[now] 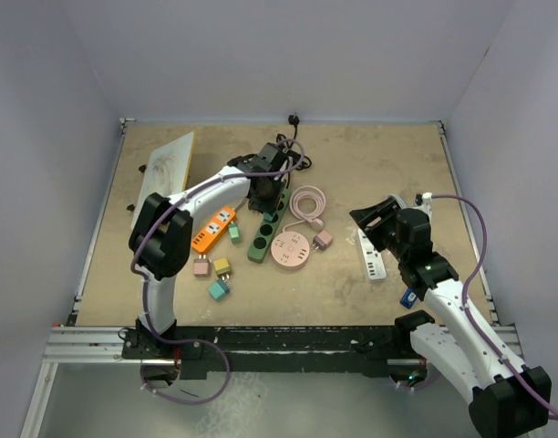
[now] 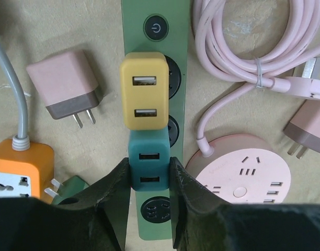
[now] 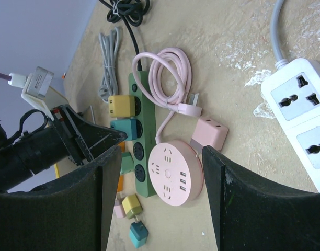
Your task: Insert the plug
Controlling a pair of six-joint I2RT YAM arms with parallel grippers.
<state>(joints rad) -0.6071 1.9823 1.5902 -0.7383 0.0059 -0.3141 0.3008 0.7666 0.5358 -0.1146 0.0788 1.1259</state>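
- The left gripper point(image 2: 149, 172) is clamped on the teal charger point(image 2: 148, 157). One finger presses each long side of it, and only the near half of the body sits between the pads.
- The teal charger sits on the green power strip point(image 2: 133, 21), directly between the fingers. Its long axis runs along the strip, straight out ahead of the gripper.
- Its face with two USB ports points up at the wrist camera. The ports are stacked one beyond the other along that same axis.
- Its prongs are hidden underneath, so how deep it sits in the socket cannot be told.
- The yellow charger point(image 2: 145, 90) stands on the strip just ahead of the fingertips. It touches the teal charger's far end, lies the same way, and also has its ports facing up.
- The strip's power button is at the far end, beyond the yellow charger. One bare socket shows back between the fingers.
- A pink charger point(image 2: 63, 83) lies ahead and to the left of the gripper, prongs towards it. An orange power strip point(image 2: 19, 172) lies beside the left finger.
- A round pink socket hub point(image 2: 243, 172) lies just right of the right finger, with its coiled pink cable point(image 2: 243, 42) farther ahead.
- The right gripper point(image 3: 160, 149) hangs well apart from the strip, jaws spread wide and holding nothing. A white power strip point(image 3: 301, 110) lies off to its right.
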